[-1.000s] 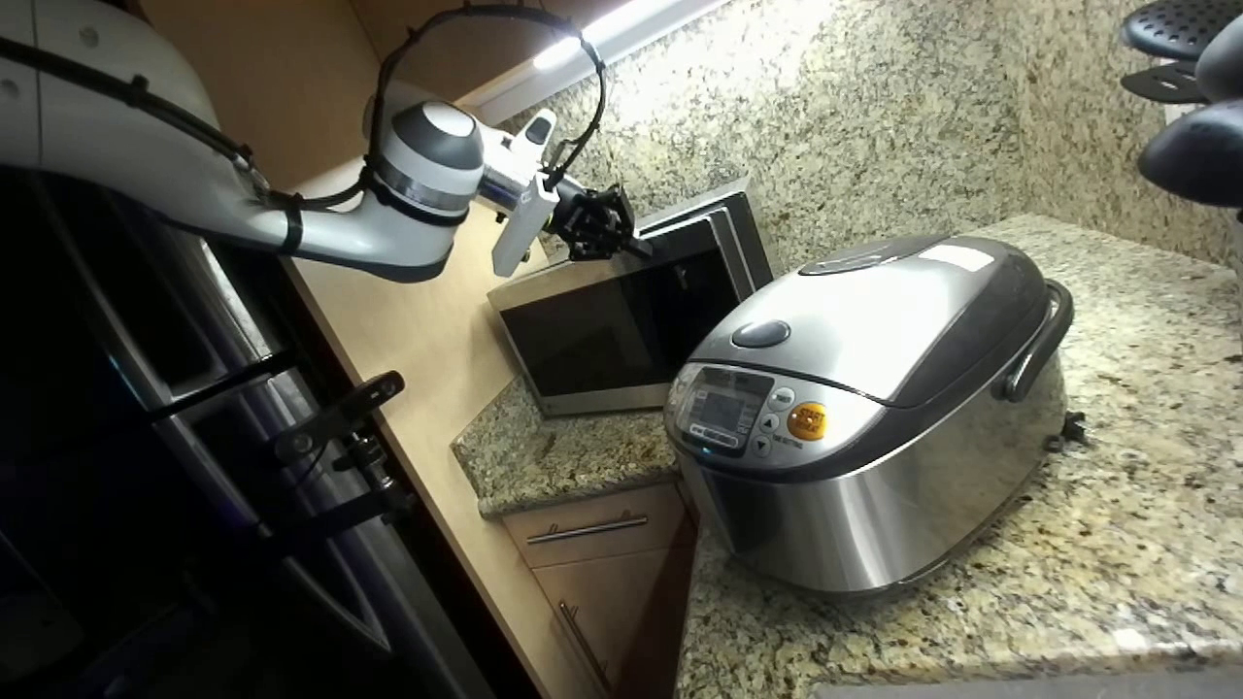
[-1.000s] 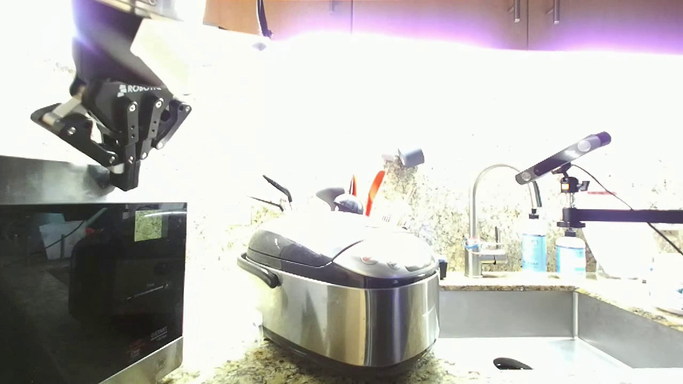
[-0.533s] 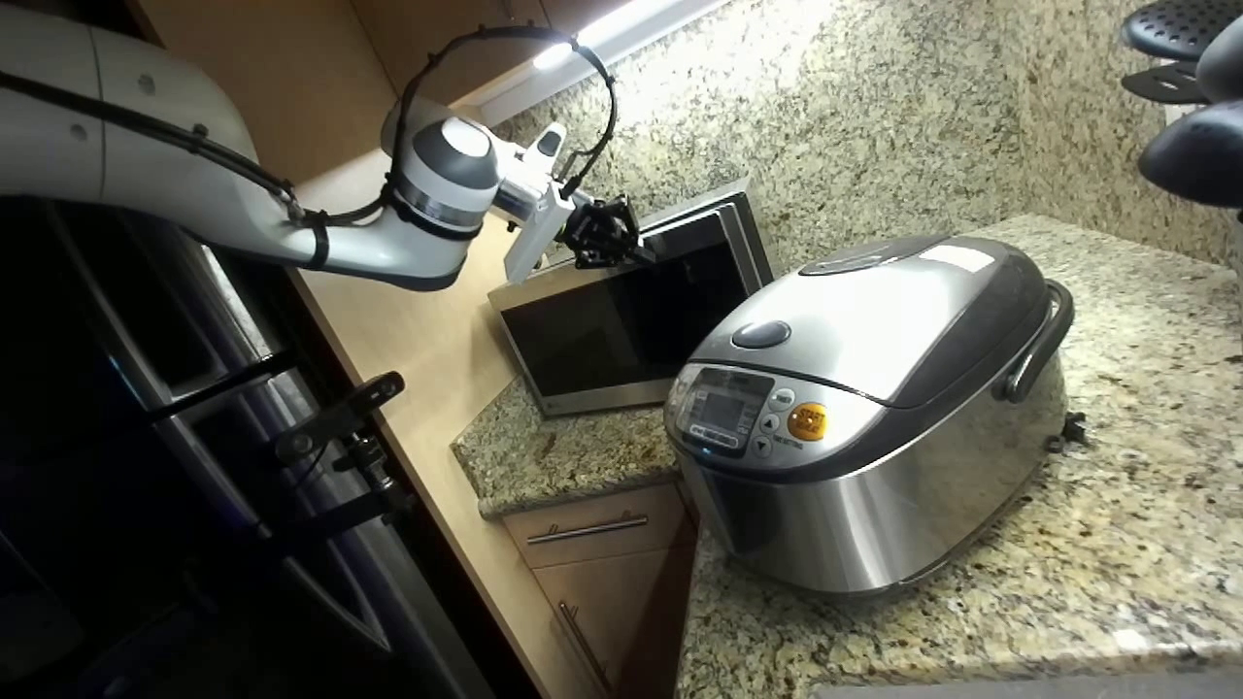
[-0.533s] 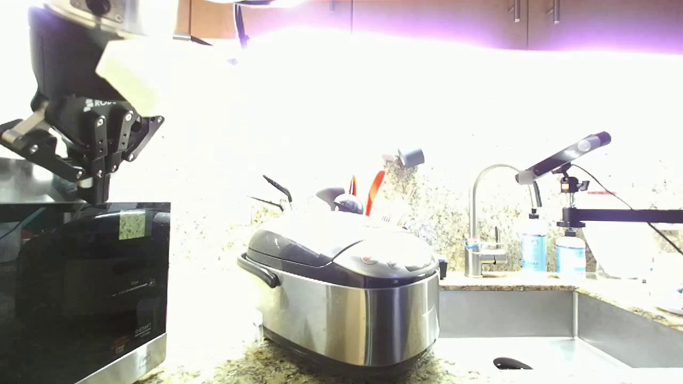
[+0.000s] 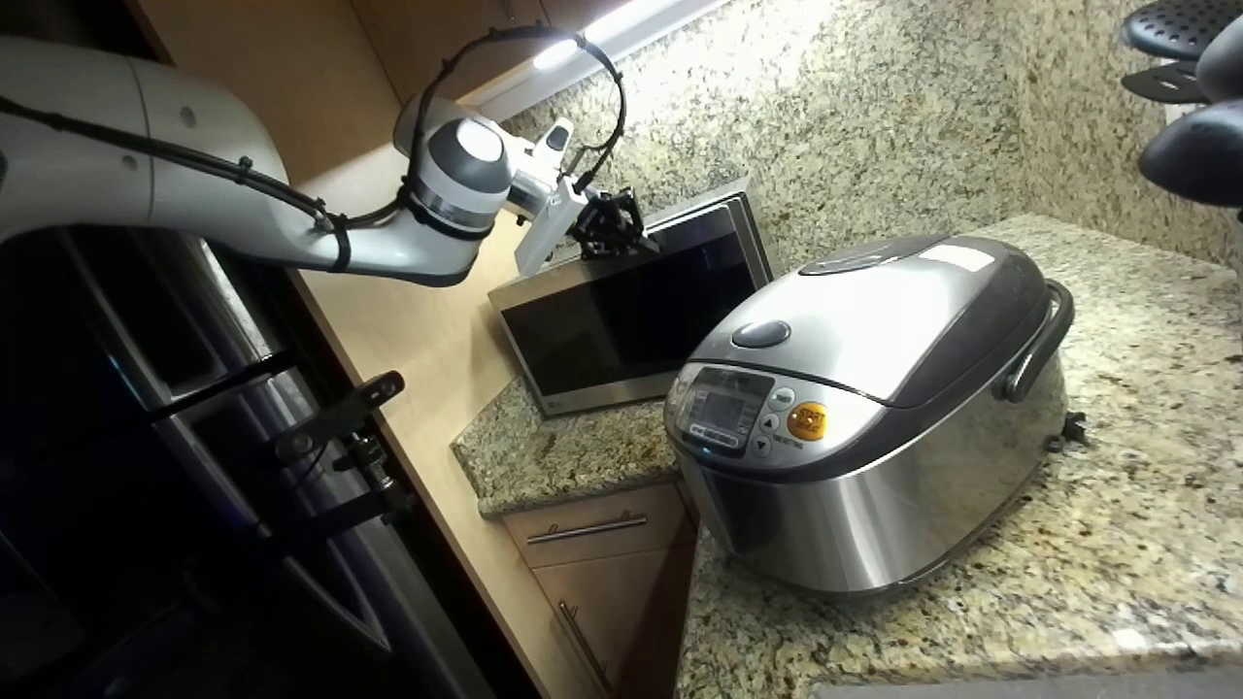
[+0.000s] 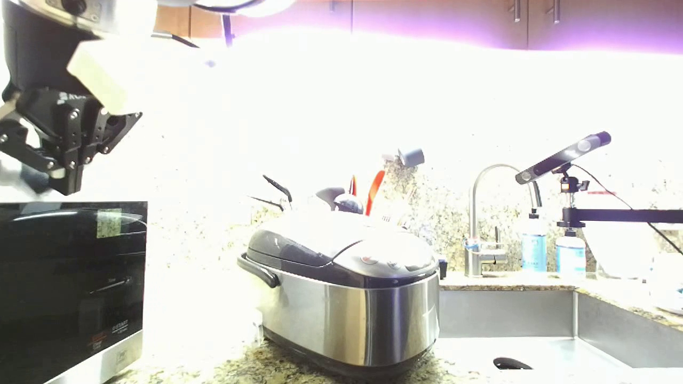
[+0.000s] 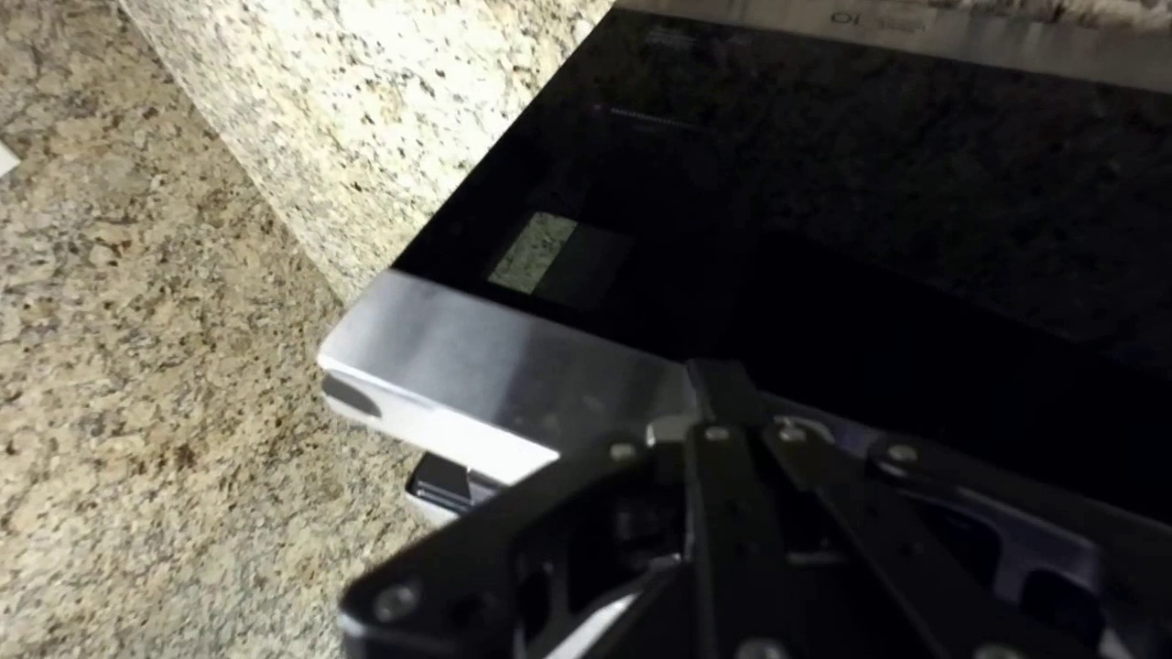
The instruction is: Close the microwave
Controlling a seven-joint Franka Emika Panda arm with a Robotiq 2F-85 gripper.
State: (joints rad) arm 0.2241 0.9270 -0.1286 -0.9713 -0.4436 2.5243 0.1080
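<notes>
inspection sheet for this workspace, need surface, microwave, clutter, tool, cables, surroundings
Surface: speckled stone counter
Job's things: microwave, dark front; door appears slightly ajar
Clutter: rice cooker; behind it in an exterior view, utensils
Tool: closed, nothing seen in it, by the door's top edge; contact unclear
Cables: black cable arcs above the arm
Surroundings: sink, faucet, bottles, mounted camera
</notes>
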